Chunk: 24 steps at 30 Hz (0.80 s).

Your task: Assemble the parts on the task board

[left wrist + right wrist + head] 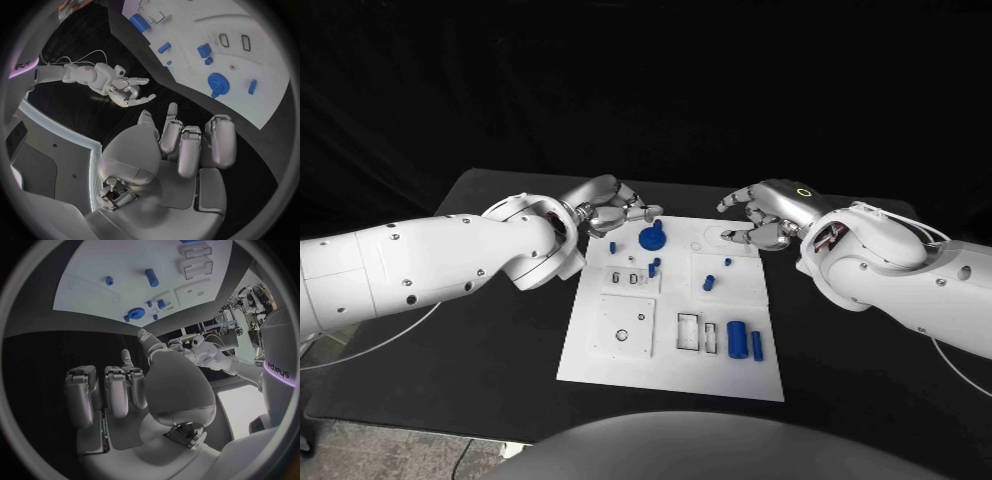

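- Left robot hand (pixel 610 206) hovers at the far left corner of the task board (pixel 632 360); we see its fingers curled loosely inward with nothing between them — it grips no part.
- Just beside it, toward the board's middle, stands the blue gear (pixel 652 238), and a small blue peg (pixel 613 245) sits close under the hand's fingertips. We judge the gear to be the part nearest this hand, lying toward the robot's right of it.
- Further along the board we find small blue pieces (pixel 708 282) near the middle, and two blue cylinders (pixel 737 338) lying at the near right side, their long axes running from near edge to far edge, next to the rectangular slots (pixel 691 331).
- Right robot hand (pixel 762 215) hangs over the far right corner of the board on the black counter (pixel 488 330), fingers bent in and apart from every part — it holds nothing either.
- For the cylinders, we judge the right arm the nearer; both hands lie well apart from them, so a reach toward the robot is needed.
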{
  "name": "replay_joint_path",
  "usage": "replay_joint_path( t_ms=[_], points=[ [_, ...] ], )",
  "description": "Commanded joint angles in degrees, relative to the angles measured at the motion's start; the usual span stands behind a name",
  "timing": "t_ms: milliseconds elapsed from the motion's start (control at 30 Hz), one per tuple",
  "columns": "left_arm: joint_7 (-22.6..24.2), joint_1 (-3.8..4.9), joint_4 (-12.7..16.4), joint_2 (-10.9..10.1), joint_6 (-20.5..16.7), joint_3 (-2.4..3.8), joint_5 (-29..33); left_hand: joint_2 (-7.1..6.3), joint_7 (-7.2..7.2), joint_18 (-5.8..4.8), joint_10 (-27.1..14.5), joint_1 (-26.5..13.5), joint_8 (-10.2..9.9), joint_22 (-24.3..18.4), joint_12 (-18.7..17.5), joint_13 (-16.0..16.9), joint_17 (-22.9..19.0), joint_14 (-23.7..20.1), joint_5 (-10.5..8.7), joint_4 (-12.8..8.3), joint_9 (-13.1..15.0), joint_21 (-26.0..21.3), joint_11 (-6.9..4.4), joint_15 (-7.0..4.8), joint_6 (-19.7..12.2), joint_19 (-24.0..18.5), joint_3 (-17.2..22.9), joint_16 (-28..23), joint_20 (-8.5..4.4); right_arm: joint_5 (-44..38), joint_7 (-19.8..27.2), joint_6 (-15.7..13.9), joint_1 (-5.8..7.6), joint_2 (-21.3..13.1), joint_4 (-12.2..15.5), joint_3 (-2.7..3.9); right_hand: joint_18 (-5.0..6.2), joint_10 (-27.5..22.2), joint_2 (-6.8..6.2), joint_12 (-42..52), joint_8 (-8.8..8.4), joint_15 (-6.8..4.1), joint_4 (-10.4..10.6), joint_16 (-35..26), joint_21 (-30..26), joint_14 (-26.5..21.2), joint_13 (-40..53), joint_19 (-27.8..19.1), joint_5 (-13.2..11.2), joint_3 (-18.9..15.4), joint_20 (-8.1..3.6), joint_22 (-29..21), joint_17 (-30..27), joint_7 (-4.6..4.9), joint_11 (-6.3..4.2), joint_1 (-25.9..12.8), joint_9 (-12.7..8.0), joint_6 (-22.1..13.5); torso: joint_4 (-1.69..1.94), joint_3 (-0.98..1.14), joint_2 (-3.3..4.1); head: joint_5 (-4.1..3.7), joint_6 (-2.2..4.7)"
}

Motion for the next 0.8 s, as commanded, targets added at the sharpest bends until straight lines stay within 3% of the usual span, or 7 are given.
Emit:
replay_joint_path(
  t_ms=[33,233,333,367,433,600,800],
  points=[
    [-14.4,0.66,-0.2,0.9,9.9,0.03,-5.5,0.43,-0.2,-1.16,11.5,-1.7,1.0,6.8,7.5,22.0,15.0,5.9,-1.04,0.1,0.7,1.5,-2.71,0.13,0.0,2.3,-0.9,0.1,0.02,0.4,0.4,2.3,-0.32,0.3,-0.4,-0.04,-0.39,5.9,0.47,0.2,0.36,0.41,0.4,0.2,0.3,6.0,15.1,6.0,0.5,0.1,0.42,15.1,15.1,-0.05,0.48,0.0,-0.1,0.3,-0.82,0.25,0.15,0.59,0.0],
    [-23.2,1.43,-1.1,3.4,16.6,0.04,-8.2,1.0,-2.25,-2.02,11.5,-4.6,8.7,11.1,7.5,22.0,15.0,5.9,-2.51,0.0,6.0,3.0,-4.36,-1.15,3.8,5.6,-2.7,0.1,-0.77,0.9,0.2,3.0,-0.87,0.5,-1.1,-0.09,-0.39,5.9,0.57,0.2,0.15,0.38,0.3,0.2,0.3,6.0,15.1,6.0,1.1,0.2,0.44,15.1,15.1,-0.17,0.41,0.2,-0.3,0.1,-1.04,0.49,0.48,1.01,0.0],
    [-27.0,1.53,-1.4,4.4,19.8,0.04,-8.8,1.19,-3.43,-1.99,11.5,-5.0,16.0,11.1,7.5,22.0,15.0,5.9,-2.48,0.0,12.4,3.0,-5.52,-2.23,2.6,5.4,-3.2,0.1,-1.87,1.2,0.2,3.3,-1.01,0.6,-1.3,-0.11,-0.39,5.9,0.62,0.2,0.12,0.38,0.4,0.2,0.3,6.0,15.1,6.0,1.2,0.2,0.44,15.1,15.1,-0.17,0.4,0.2,-0.4,0.1,-1.15,0.59,0.58,1.12,0.0],
    [-28.9,1.56,-1.6,4.8,21.4,0.04,-9.0,1.46,-4.35,-1.97,11.5,-5.6,23.1,11.1,7.5,22.0,15.0,5.9,-2.42,-0.4,20.1,3.0,-6.0,-3.21,-2.7,5.3,-3.6,0.1,-2.99,1.2,0.2,3.4,-1.05,0.7,-1.4,-0.11,-0.39,5.9,0.66,0.2,0.11,0.37,0.4,0.2,0.3,6.0,15.1,6.0,1.3,0.3,0.44,15.1,15.1,-0.17,0.4,0.2,-0.4,0.1,-1.21,0.54,0.53,1.22,0.0],
    [-30.9,1.58,-1.9,5.4,23.6,0.04,-9.4,1.5,-4.45,-1.98,11.5,-5.5,26.4,11.2,7.5,22.0,15.0,5.9,-2.0,0.0,23.5,3.0,-6.5,-3.35,-2.7,5.3,-3.5,0.1,-3.03,1.3,0.2,3.3,-1.09,0.7,-1.4,-0.11,-0.39,5.9,0.75,0.2,0.09,0.36,0.4,0.2,0.3,6.0,15.1,6.0,1.5,0.3,0.43,15.1,15.1,-0.19,0.39,0.1,-0.4,0.1,-1.09,0.49,0.49,1.11,0.0],
    [-33.1,1.59,-2.4,6.6,26.3,0.04,-10.5,1.46,-5.28,-1.96,11.5,-4.3,32.0,11.2,7.5,22.0,15.0,5.9,0.62,0.0,30.8,2.9,-7.25,-4.05,-4.9,5.3,-2.9,0.1,-3.71,1.5,0.2,3.0,-1.13,0.7,-1.4,-0.12,-0.39,5.9,0.87,0.2,0.0,0.34,0.6,0.2,0.3,6.0,15.1,6.0,1.7,0.3,0.42,15.1,15.1,-0.25,0.35,0.1,-0.5,0.0,-1.21,0.56,0.61,1.2,0.0],
    [-33.9,1.54,-3.0,7.4,26.3,0.04,-11.6,1.51,-5.52,-1.87,11.5,-3.7,32.4,10.9,7.5,22.0,15.0,5.9,2.03,-0.2,32.8,2.7,-7.53,-4.29,-5.6,5.0,-2.5,0.1,-3.97,1.9,0.2,2.8,-1.24,0.7,-1.6,-0.12,-0.39,5.9,0.96,0.2,-0.1,0.32,0.6,0.2,0.3,6.0,15.1,6.0,2.0,0.4,0.41,15.1,15.1,-0.3,0.32,0.0,-0.6,-0.1,-1.47,0.53,0.84,1.45,0.0]
  ],
)
